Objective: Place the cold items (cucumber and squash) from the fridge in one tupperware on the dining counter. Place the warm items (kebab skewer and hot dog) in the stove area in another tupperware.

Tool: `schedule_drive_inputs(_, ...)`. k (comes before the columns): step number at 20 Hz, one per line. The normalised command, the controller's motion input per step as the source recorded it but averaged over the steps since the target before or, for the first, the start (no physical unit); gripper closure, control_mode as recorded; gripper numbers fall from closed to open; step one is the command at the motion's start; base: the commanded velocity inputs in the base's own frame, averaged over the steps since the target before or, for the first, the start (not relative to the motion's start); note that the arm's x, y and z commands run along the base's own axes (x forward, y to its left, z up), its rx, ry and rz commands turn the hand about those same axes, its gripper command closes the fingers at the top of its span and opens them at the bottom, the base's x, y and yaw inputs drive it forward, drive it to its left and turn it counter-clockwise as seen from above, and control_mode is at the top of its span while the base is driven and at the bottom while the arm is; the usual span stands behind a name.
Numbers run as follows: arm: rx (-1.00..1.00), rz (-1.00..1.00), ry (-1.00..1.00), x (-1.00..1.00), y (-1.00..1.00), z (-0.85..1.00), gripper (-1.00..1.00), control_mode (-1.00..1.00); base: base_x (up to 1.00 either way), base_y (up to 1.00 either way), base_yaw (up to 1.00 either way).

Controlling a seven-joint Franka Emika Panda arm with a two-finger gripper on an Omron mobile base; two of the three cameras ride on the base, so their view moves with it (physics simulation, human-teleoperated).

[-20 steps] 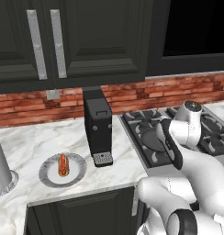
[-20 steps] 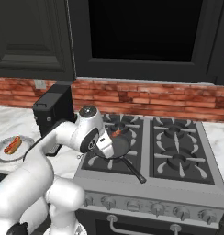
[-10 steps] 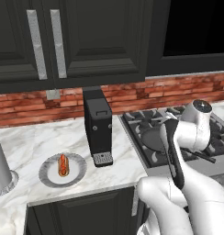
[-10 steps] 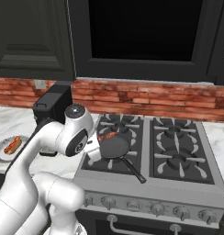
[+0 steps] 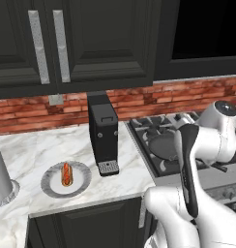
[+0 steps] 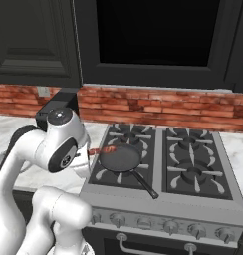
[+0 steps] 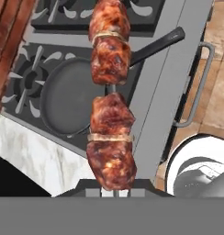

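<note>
Kebab skewer gripped in hand, hot dog plated left

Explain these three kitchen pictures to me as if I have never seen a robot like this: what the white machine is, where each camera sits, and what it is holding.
The white machine is a robot arm on a driving base, ending in a two-finger gripper. Two pictures come from cameras on the base, behind the arm to its left and right. The third looks along the gripper from the hand itself. The gripper is shut on a kebab skewer, lifted above the stove, where a black frying pan sits on a burner. On the marble counter beside the stove stand a black coffee machine and a plate carrying a hot dog.
</note>
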Motion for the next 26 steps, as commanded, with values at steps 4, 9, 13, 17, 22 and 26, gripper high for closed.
schedule_drive_inputs(4,0.05,-0.06,0.0,-0.52,0.15,0.44,1.0,-1.0,0.0,0.0,0.0)
schedule_drive_inputs(9,0.06,0.0,0.02,-0.55,0.11,0.5,1.0,-1.0,0.0,0.0,0.0)
schedule_drive_inputs(13,0.06,0.0,0.0,-0.58,0.06,0.44,1.0,-1.0,0.0,0.0,0.0)
schedule_drive_inputs(17,0.05,0.0,0.0,-0.57,0.05,0.35,1.0,-1.0,0.0,0.0,0.0)
schedule_drive_inputs(22,0.0,0.0,0.0,-0.1,0.01,0.06,1.0,1.0,-0.34,0.04,0.0)
schedule_drive_inputs(26,0.0,0.0,0.0,0.0,0.0,0.0,1.0,1.0,-0.75,0.25,0.0)
